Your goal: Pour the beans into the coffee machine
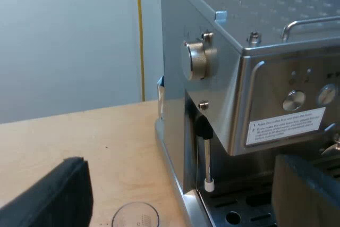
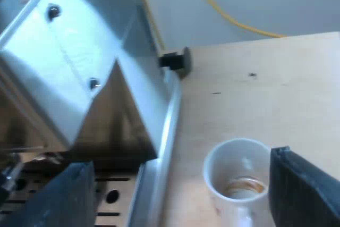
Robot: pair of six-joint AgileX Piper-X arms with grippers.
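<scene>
beside the espresso machine (image 1: 255, 51), left fingers (image 1: 53, 198) wide; right fingers (image 2: 305, 192) wide, white cup (image 2: 237, 174) between them.

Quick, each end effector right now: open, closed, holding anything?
Left end effector: open, holding nothing.
Right end effector: open; round white cup close by, ungripped.
</scene>
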